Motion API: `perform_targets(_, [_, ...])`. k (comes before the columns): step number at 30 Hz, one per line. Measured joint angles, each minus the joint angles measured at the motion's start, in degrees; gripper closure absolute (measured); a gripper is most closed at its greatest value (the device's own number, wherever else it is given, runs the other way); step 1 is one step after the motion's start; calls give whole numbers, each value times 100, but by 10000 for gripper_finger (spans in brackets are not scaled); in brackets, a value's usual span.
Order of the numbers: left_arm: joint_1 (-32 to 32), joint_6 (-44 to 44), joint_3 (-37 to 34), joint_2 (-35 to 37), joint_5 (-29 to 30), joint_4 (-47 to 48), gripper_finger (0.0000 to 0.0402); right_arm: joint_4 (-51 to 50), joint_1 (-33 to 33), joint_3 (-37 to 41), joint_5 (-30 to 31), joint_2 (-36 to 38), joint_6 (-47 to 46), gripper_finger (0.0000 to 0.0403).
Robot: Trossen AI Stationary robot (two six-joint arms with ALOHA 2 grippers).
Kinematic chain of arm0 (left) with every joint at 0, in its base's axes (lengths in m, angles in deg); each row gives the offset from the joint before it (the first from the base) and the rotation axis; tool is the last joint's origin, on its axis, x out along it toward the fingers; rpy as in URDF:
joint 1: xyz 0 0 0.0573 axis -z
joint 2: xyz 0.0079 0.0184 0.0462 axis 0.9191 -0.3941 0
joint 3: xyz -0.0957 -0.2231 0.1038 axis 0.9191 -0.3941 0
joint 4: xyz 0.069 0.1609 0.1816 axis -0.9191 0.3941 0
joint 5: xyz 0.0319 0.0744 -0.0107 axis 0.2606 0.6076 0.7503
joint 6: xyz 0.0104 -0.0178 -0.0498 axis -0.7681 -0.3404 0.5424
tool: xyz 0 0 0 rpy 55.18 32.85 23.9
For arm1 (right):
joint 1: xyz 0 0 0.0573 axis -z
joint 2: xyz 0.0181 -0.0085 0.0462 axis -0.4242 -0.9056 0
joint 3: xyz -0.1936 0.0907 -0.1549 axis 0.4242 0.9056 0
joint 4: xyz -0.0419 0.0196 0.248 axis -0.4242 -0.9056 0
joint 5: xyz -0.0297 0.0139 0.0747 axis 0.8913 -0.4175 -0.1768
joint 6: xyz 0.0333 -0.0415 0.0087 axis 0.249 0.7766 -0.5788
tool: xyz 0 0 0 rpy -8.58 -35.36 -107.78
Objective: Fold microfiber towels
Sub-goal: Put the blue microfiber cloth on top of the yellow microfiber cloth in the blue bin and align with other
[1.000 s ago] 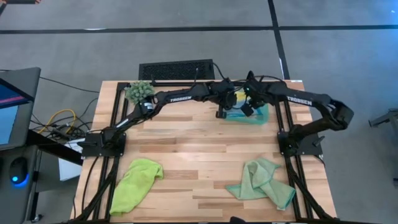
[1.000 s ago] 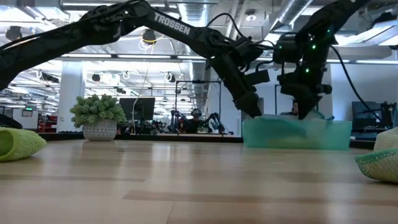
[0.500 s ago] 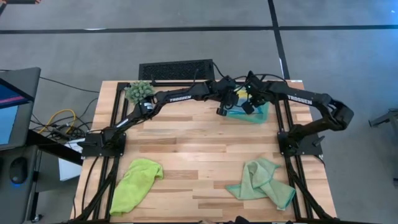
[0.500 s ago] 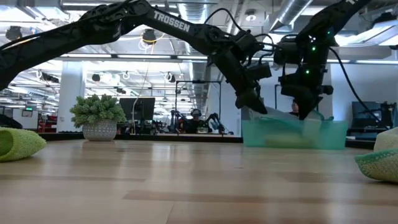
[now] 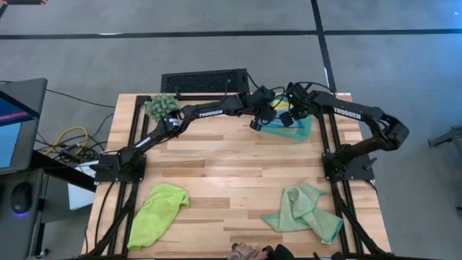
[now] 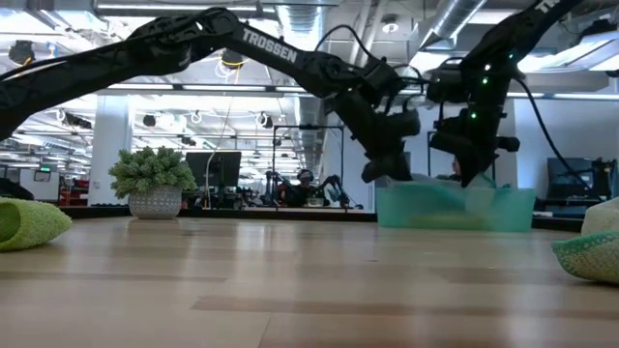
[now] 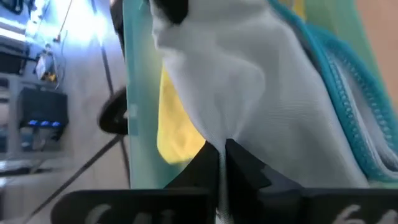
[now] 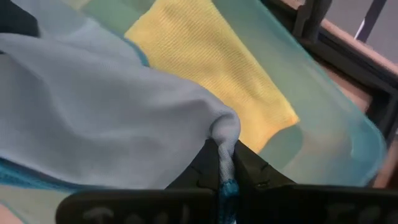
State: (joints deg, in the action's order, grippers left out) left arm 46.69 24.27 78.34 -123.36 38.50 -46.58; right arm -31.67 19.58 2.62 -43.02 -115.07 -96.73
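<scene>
Cloth first: your light blue towel (image 8: 106, 118) hangs over the teal tray (image 5: 302, 131) at the table's far right, pinched at two points, left gripper (image 7: 221, 152) and right gripper (image 8: 225, 163) each clamped tight on a fold of it. Under it a yellow towel (image 8: 211, 68) lies flat in the tray. You risk losing a corner, since thin slack microfiber slides easily, or dragging the light, rigid, translucent tray along. The lime towel (image 5: 159, 214) and the sage towel (image 5: 303, 211) lie crumpled on the wood near you.
</scene>
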Motion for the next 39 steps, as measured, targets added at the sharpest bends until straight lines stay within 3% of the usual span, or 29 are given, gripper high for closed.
perform_targets(5, [6,-10,-124,5,211,-369,350,215,51,0,-8,-223,-164,373])
perform_targets(11, [4,322,-129,4,1373,-341,262,261,85,0,20,-409,-422,372])
perform_targets(13, [-8,517,-129,42,1404,-241,238,306,77,0,83,-401,-440,373])
perform_targets(19, [-179,1128,-129,326,810,251,201,372,137,0,94,-261,-591,373])
perform_targets(29, [-777,2274,-129,740,-899,1626,220,359,539,0,51,-99,-601,373])
perform_targets(34, [-1042,2373,-187,754,-2936,1948,238,237,802,0,-390,-52,-356,372])
perform_targets(36, [-1023,2137,-350,718,-3453,1758,246,119,869,0,-475,-76,-296,372])
perform_targets(39, [-935,1792,-923,677,-3149,1138,263,56,848,25,-479,-80,-296,372])
